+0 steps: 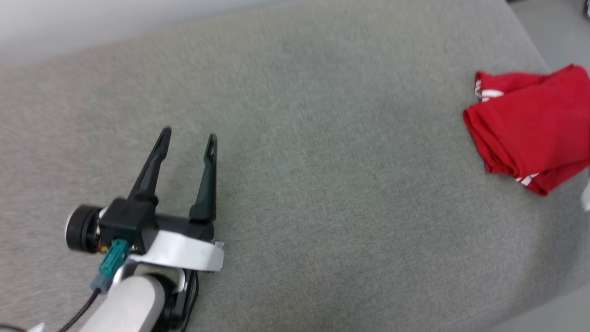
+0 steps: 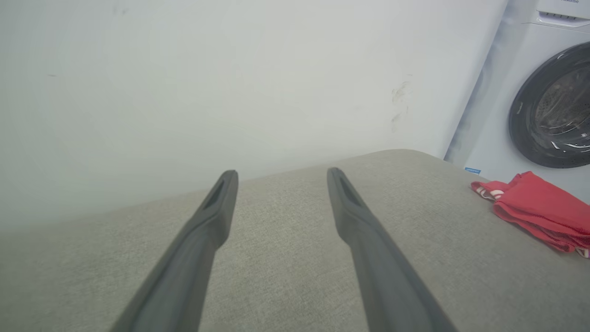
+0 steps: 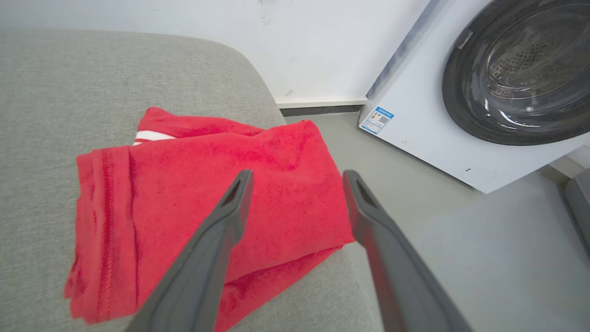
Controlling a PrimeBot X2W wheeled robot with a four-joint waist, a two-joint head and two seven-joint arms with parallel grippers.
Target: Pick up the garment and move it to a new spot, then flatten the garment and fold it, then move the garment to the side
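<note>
The garment [image 1: 530,129] lies at the cushion's [image 1: 322,184] right end. The washing machine [image 3: 461,115] stands on the floor [image 3: 461,240] beyond it.

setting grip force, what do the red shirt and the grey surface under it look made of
The garment looks like soft matte knit, perhaps cotton: fuzzy nap, limp folds, stitched hem. The grey surface looks like padded woven upholstery: heathered matte weave, rounded edge.
</note>
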